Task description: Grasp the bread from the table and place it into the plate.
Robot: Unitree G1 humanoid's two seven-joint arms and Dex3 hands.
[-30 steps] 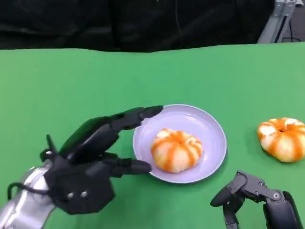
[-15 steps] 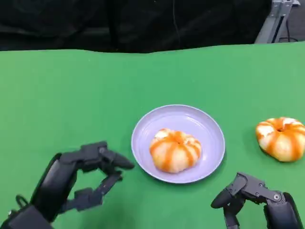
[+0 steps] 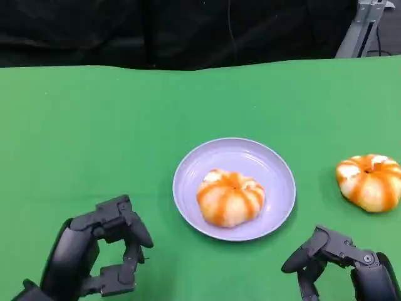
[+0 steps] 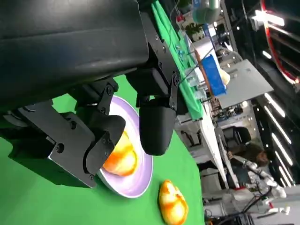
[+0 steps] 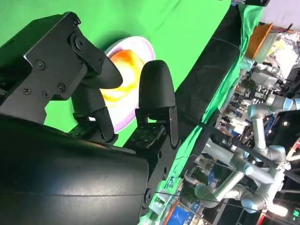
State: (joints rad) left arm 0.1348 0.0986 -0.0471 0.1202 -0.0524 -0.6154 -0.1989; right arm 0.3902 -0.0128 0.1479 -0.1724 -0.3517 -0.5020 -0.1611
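The left hand (image 3: 103, 251) hung empty, fingers closed, near the plate (image 3: 274, 165) on its left. The right hand (image 3: 341, 260) sat near the plate's right front, empty too, fingers closed. 1 bread (image 3: 230, 197) lay in the plate; a second bread (image 3: 369, 182) rested on the green table (image 3: 94, 138), right of the plate. Black drapery (image 3: 156, 28) backed the table beyond the plate.
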